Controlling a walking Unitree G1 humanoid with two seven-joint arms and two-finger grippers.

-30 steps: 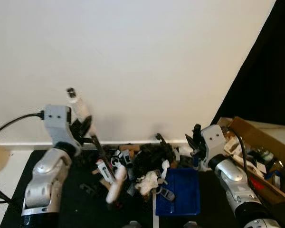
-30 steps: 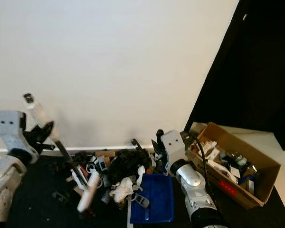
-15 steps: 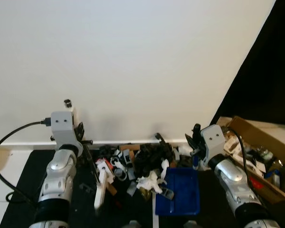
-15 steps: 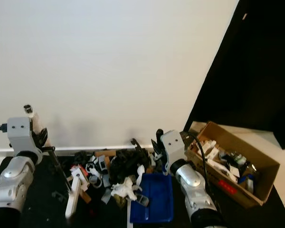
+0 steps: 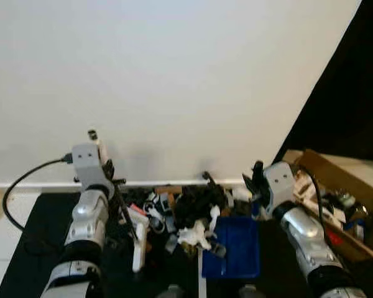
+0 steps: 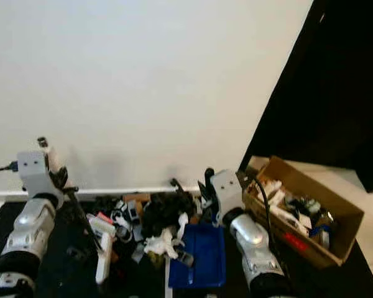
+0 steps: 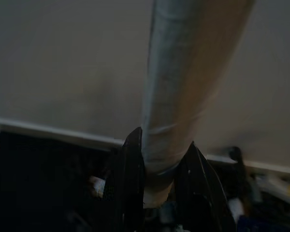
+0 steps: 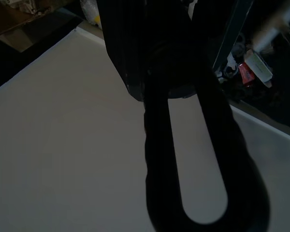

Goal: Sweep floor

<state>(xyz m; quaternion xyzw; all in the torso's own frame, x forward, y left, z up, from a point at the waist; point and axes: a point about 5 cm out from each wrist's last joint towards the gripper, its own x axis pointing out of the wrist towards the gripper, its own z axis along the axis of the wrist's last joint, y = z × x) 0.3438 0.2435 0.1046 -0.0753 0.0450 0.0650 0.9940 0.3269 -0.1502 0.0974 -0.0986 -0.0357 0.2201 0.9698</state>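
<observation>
Left wrist view: left gripper [image 7: 159, 183] pinching broom handle [image 7: 183, 87]. Right gripper [image 8: 183, 96] clamps dustpan handle [image 8: 198, 159]. Brush head [image 5: 138, 242] moved closer to debris pile [image 5: 186, 214] than 0.5 s ago.

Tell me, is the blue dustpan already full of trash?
No, the blue dustpan is mostly bare, and the trash pile lies beside it on the floor.

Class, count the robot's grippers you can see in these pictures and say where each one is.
2. The left gripper is clamped on the pale broom handle; the right gripper holds the blue plastic dustpan beside the debris pile.
</observation>
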